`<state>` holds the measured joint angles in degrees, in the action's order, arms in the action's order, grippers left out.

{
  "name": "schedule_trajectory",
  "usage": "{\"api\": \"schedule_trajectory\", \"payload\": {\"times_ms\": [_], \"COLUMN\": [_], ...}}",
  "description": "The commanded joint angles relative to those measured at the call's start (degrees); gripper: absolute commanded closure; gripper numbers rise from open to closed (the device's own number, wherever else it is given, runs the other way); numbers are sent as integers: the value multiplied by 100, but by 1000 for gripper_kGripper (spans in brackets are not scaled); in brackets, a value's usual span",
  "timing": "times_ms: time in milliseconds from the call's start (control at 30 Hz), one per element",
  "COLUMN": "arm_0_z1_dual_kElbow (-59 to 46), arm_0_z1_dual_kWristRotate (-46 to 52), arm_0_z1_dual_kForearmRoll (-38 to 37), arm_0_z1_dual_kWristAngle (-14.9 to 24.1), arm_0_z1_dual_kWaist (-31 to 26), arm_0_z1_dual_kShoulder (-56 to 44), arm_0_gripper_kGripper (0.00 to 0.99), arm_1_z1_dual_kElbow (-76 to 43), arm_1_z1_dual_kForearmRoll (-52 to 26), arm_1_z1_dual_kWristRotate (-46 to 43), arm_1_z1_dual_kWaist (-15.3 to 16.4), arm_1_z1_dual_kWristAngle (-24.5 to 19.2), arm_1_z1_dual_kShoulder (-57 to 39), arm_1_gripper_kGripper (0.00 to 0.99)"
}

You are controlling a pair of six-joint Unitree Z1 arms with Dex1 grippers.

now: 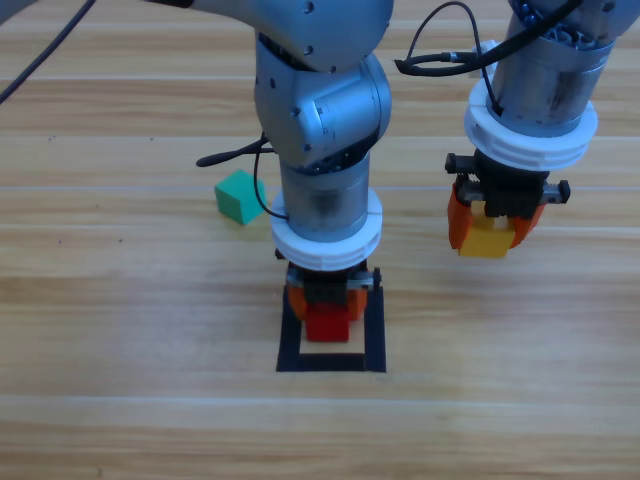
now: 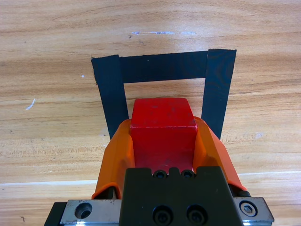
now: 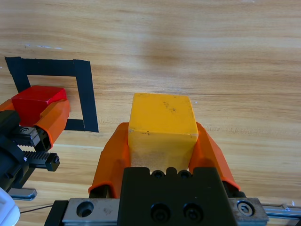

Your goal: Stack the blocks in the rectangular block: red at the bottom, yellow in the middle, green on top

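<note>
Your left gripper clamped small matte red cube over black tape square outline. Right gripper held small yellow cube aloft beside it. Teal-green cube sat behind on wooden worktop. Next, you likely needed to release red.
</note>
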<state>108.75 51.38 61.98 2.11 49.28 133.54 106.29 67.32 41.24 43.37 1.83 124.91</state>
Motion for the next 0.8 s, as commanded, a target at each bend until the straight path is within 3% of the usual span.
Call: {"api": "schedule_trajectory", "payload": {"times_ms": [33,800], "arm_0_z1_dual_kElbow": [-109,-91], "arm_0_z1_dual_kWristRotate": [127,373], "arm_0_z1_dual_kForearmRoll": [-37,-37], "arm_0_z1_dual_kWristAngle": [-27,-18], "arm_0_z1_dual_kWaist": [-77,117], "arm_0_z1_dual_kShoulder": [128,102], "arm_0_gripper_kGripper": [990,990], "arm_1_z1_dual_kElbow": [-90,-90], "arm_1_z1_dual_kForearmRoll": [53,53], "arm_1_z1_dual_kWristRotate": [33,33], "arm_1_z1_dual_kWaist": [163,163], "arm_1_z1_dual_kWristAngle": [-51,-42], "arm_1_z1_dual_kShoulder": [-10,-28], "arm_1_gripper_kGripper": [562,560]}}
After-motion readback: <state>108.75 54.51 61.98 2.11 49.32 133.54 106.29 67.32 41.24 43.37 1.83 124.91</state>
